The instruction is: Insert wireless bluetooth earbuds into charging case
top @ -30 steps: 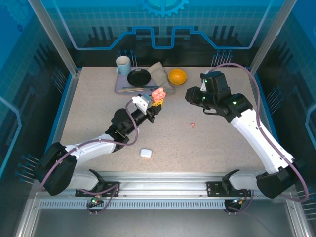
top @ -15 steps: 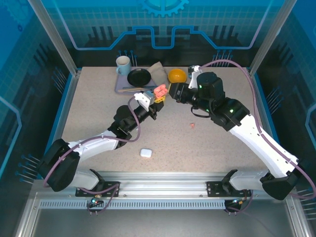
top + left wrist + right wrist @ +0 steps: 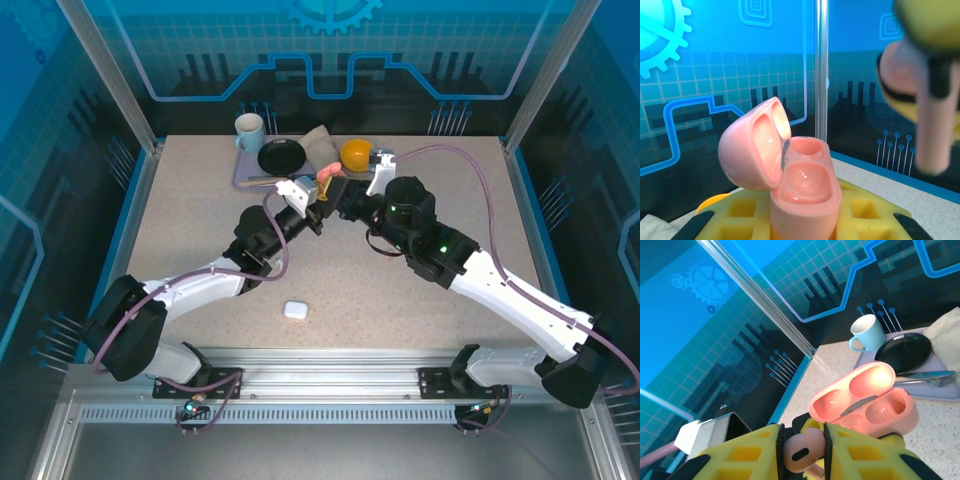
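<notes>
Looking across the speckled table (image 3: 180,230) ringed by blue glass walls (image 3: 330,60): toward twelve o'clock the left gripper (image 3: 805,222) clamps an open pink case (image 3: 802,185), and the right gripper (image 3: 804,460) pinches a pink earbud (image 3: 801,445) just beside it. A white case (image 3: 294,310) lies at six o'clock.

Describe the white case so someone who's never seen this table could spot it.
On the speckled table, look near the middle of the front edge. The white case lies there alone on the bare top. The pink case, by contrast, is open and held up in the left gripper.
</notes>
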{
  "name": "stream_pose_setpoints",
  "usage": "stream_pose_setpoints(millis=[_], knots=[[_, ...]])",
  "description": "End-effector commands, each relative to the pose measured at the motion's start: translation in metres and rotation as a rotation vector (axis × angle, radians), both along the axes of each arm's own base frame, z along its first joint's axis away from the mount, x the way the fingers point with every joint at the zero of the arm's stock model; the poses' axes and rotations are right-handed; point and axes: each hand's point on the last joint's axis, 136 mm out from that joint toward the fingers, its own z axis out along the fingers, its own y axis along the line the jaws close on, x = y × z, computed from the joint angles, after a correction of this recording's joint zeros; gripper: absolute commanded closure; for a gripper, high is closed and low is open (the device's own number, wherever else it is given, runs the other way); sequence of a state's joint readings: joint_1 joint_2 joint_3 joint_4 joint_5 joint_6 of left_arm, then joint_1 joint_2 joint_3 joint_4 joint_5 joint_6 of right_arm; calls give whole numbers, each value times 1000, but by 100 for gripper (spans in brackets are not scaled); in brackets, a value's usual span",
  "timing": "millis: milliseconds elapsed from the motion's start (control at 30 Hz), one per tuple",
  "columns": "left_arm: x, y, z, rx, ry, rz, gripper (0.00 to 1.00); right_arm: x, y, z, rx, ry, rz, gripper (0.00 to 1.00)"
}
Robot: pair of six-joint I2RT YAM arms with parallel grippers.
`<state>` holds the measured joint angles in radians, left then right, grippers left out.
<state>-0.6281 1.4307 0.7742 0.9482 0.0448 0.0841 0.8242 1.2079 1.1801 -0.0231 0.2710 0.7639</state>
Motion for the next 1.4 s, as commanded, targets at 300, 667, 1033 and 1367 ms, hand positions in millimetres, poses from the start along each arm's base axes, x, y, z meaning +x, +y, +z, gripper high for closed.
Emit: stream_pose_setpoints(millis=[300,667,1033,1367], knots=[[2,-2,24,-46,-50,-21,100,5,-11,31,136,-106,-89,73],[5,-4,32,-81,-34,-28,100,15,-9,27,174,-153,-123,73],[4,-5,36,-93,-27,-38,100,20,0,25,181,-155,-115,74],[6,-7,39,-100,-26,-43,100,23,0,16,183,-132,-113,74]])
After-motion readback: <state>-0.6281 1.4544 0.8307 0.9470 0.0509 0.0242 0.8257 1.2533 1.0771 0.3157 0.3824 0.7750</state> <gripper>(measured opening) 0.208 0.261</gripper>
